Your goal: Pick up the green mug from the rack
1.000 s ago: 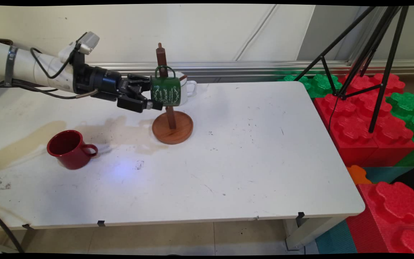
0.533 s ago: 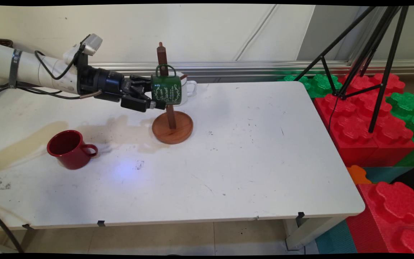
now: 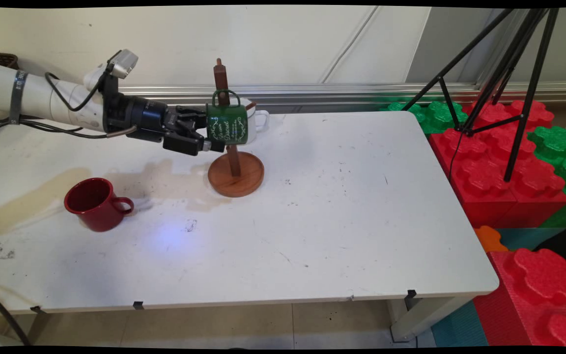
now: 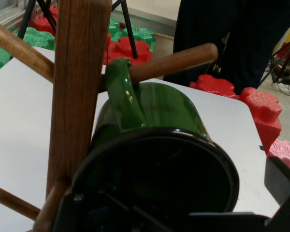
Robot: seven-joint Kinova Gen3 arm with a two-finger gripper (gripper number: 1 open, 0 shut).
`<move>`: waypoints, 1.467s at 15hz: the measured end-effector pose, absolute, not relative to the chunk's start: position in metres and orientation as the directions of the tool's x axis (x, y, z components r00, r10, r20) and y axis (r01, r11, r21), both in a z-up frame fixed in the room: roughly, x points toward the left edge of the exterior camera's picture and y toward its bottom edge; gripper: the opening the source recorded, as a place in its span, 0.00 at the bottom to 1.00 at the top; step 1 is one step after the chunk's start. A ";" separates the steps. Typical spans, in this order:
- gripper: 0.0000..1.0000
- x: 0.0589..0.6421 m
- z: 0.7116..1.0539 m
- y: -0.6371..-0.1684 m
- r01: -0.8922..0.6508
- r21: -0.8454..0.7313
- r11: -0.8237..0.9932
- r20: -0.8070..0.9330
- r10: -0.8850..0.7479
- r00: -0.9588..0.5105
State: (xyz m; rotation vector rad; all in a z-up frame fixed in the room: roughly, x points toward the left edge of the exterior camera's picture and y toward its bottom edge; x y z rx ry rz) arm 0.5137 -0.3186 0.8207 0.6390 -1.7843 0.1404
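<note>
- Three mugs in main view: green mug (image 3: 227,124) hanging on the wooden mug tree (image 3: 234,162), white mug (image 3: 256,118) just behind it on the same tree, red mug (image 3: 95,204) standing upright on the worktop (image 3: 342,206).
- End effector (image 3: 208,133) comes in level from 9 o'clock, clamped on the green mug's rim at the mug's open mouth; one finger looks to be inside the mouth, one outside, low on the near side.
- Green mug: lies on its side, mouth toward the arm, handle up and looped over a peg (image 4: 174,63) of the tree; white lettering on its wall.
- Hand view: green mug's dark mouth (image 4: 157,181) fills the lower frame, its handle (image 4: 122,94) hooked on the peg, tree's upright post (image 4: 77,87) just left of the mug, touching or nearly so, cannot tell which.
- Mug tree: round wooden base on the worktop, a bit left of centre and toward 12 o'clock; post upright.
- Red mug: at about 8 o'clock from the tree base, well apart, handle pointing right, on a brownish stain (image 3: 32,194).
- Off the worktop at 3 o'clock: red and green foam blocks (image 3: 504,167), black tripod (image 3: 504,78) standing on them.
</note>
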 end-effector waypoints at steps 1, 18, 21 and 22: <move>1.00 0.514 0.821 -0.317 -0.487 0.229 0.843 0.921 -0.349 -0.172; 1.00 0.513 0.827 -0.300 -0.474 0.243 0.846 0.924 -0.351 -0.152; 1.00 0.512 0.827 -0.298 -0.479 0.240 0.844 0.924 -0.350 -0.153; 1.00 0.512 0.827 -0.297 -0.480 0.239 0.844 0.924 -0.349 -0.154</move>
